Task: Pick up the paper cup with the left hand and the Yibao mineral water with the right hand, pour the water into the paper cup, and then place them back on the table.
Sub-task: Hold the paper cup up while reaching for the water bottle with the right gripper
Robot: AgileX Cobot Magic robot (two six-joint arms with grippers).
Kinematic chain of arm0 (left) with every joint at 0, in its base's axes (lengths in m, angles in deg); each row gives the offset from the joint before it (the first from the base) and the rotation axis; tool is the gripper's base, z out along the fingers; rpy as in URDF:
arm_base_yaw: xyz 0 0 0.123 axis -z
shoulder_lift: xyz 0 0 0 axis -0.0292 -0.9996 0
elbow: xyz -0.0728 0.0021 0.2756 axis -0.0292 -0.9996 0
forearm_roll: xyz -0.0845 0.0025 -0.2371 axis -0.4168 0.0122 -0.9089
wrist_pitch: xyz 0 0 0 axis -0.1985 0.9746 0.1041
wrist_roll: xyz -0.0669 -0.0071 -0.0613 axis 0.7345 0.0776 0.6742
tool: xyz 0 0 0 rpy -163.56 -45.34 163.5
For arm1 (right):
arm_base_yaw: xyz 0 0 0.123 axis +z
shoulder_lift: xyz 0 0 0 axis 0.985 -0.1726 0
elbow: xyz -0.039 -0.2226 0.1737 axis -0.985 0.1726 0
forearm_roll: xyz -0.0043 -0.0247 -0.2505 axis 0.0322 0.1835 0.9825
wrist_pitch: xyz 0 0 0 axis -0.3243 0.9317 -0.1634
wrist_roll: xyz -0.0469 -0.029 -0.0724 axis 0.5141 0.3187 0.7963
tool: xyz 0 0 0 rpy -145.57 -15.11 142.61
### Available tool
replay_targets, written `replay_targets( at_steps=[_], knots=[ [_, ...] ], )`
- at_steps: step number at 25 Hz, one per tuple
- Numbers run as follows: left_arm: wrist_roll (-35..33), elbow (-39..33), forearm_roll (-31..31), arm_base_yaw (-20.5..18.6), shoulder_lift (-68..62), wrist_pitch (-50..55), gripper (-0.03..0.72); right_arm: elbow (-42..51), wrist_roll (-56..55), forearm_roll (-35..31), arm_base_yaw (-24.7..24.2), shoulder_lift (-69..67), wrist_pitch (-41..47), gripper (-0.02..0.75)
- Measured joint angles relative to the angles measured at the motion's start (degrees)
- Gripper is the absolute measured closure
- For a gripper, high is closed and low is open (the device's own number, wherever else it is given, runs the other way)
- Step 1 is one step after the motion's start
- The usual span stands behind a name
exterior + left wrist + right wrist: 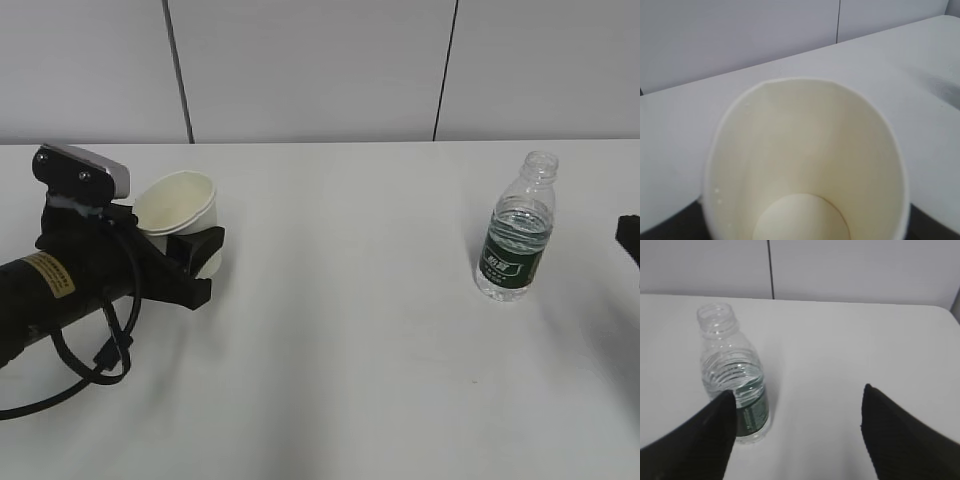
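The white paper cup (180, 203) is held at the left of the table (340, 330), tilted a little, with my left gripper (192, 243) shut on its lower wall. The left wrist view looks straight into the cup (805, 150), whose cream inside holds nothing; dark fingers (934, 224) show at the bottom corners. The Yibao mineral water (516, 232) stands upright and uncapped at the right, with water (742, 382) up to its shoulder. My right gripper (797, 391) is open. The bottle (725, 355) stands beyond its left finger, left of the gap, untouched.
A grey wall with dark seams (178, 70) rises behind the table's far edge. The left arm's black cable (95, 375) loops onto the tabletop. Only the tip of the right gripper (628, 238) shows at the right edge of the exterior view.
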Motion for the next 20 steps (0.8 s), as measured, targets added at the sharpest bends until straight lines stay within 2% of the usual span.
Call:
replay_targets(
  at_steps=[3, 7, 14, 20],
  knots=[
    [0.0, 0.0, 0.0, 0.0, 0.0, 0.0, 0.279, 0.0, -2.8, 6.3, 0.0, -4.7, -3.9, 0.165],
    [0.0, 0.0, 0.0, 0.0, 0.0, 0.0, 0.279, 0.0, -4.2, 10.3, 0.0, -10.2, -9.4, 0.161],
    [0.1, 0.0, 0.0, 0.0, 0.0, 0.0, 0.279, -1.0, -4.5, 11.6, 0.0, -20.5, -18.6, 0.14],
    [0.2, 0.0, 0.0, 0.0, 0.0, 0.0, 0.279, -5.1, -4.5, 11.1, 0.0, -30.1, -22.4, 0.139]
  ],
)
